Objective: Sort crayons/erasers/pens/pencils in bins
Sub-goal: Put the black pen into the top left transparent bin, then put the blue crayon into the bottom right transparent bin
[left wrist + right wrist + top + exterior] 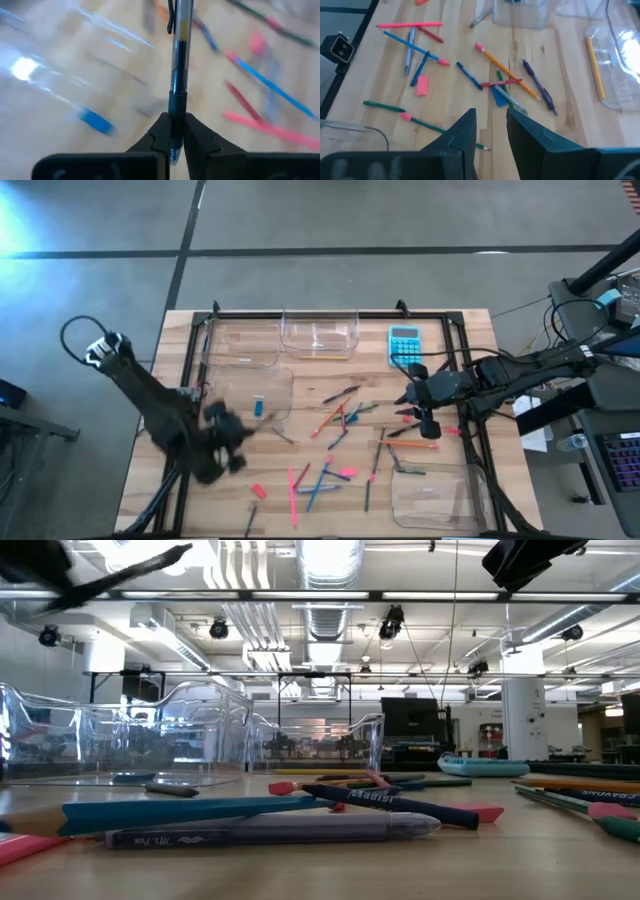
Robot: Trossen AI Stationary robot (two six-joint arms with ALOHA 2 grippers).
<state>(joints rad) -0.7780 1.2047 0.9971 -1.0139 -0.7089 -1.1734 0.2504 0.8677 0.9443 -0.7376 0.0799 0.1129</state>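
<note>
Left gripper (174, 135) — fingers clamped on a clear pen (180, 55)

The pen's long axis runs straight out from the fingertips, above the bench (300, 520); the nearest bin (250, 395) lies just beside. Right gripper (491, 125) — fingers apart, empty, over scattered sticks.

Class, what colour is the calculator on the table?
Turquoise; the calculator shows best in the high view.

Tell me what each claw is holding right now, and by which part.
The left claw grips a clear pen near one end. The right claw holds nothing.
</note>
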